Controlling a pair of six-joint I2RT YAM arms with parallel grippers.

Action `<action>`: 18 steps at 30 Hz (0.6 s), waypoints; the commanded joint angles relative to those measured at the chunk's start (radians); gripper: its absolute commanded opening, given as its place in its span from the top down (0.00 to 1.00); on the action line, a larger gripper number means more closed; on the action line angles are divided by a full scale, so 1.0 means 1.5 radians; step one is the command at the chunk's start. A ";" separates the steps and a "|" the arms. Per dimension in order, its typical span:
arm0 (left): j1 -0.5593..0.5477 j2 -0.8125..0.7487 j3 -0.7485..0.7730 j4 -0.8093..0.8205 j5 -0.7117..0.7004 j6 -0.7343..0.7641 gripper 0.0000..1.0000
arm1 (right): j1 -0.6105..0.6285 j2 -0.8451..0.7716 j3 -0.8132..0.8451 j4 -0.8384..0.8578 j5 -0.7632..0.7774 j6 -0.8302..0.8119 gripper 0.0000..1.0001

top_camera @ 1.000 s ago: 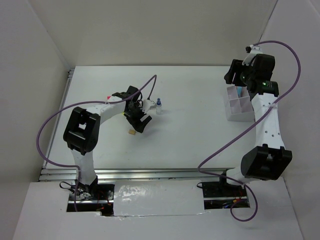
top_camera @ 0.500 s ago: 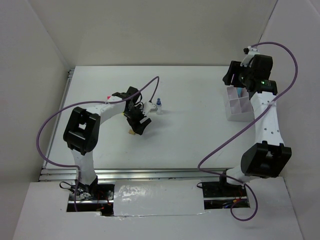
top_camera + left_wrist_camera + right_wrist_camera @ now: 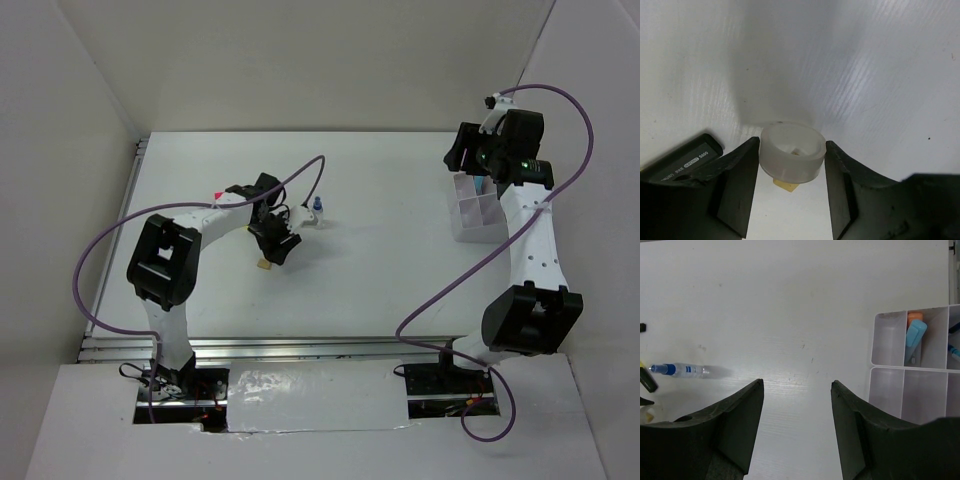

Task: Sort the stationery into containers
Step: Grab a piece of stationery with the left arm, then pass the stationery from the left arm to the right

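At nine o'clock on the counter (image 3: 400,200), the left jaws pressed both sides of a translucent white ring (image 3: 792,150), a tan eraser (image 3: 786,185) peeking from under it. Lifting might drag that eraser or knock the black marker (image 3: 685,160) beside. By the tray (image 3: 871,365) at three o'clock the right jaws hung wide and empty, open counter between.

My left arm (image 3: 160,262) rises from its base at the table's (image 3: 380,290) near edge, folds at the elbow and reaches toward the middle of the left half, wrist bent downward. My left gripper (image 3: 792,165) sits low over the surface, both fingers (image 3: 740,185) pressed against the sides of a white ring (image 3: 792,150). My right arm (image 3: 530,250) stretches along the right edge. My right gripper (image 3: 797,387) hangs near the far right corner, jaws apart and empty.
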State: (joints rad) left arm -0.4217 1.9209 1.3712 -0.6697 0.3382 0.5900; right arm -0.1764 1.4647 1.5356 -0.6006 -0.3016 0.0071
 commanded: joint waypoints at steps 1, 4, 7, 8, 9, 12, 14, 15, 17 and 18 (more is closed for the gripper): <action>-0.004 -0.029 0.005 0.003 0.017 0.020 0.42 | 0.006 -0.007 0.012 -0.012 -0.014 -0.016 0.37; -0.003 -0.035 0.020 -0.015 0.033 0.004 0.54 | 0.015 -0.020 0.008 -0.016 -0.029 -0.027 0.39; 0.008 -0.053 0.042 -0.039 0.089 -0.060 0.59 | 0.034 -0.042 0.009 -0.024 -0.060 -0.060 0.39; 0.016 -0.073 0.049 -0.045 0.118 -0.079 0.60 | 0.039 -0.049 0.008 -0.026 -0.071 -0.071 0.39; 0.043 -0.083 0.055 -0.047 0.159 -0.101 0.62 | 0.045 -0.057 0.007 -0.028 -0.095 -0.094 0.40; 0.122 -0.138 0.033 0.029 0.397 -0.243 0.62 | 0.076 -0.099 -0.005 -0.031 -0.167 -0.144 0.41; 0.171 -0.203 -0.035 0.320 0.579 -0.505 0.61 | 0.107 -0.139 -0.024 -0.017 -0.208 -0.166 0.44; 0.179 -0.237 -0.149 0.507 0.602 -0.798 0.61 | 0.113 -0.171 -0.034 -0.007 -0.237 -0.182 0.46; 0.192 -0.320 -0.261 0.888 0.580 -1.059 0.59 | 0.183 -0.201 -0.061 0.019 -0.248 -0.194 0.48; 0.193 -0.335 -0.317 1.115 0.563 -1.197 0.59 | 0.204 -0.226 -0.069 0.045 -0.251 -0.203 0.48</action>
State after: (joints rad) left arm -0.1207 1.5089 1.0702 0.0593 1.0027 -0.4137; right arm 0.0387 1.2282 1.4628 -0.6224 -0.5705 -0.2161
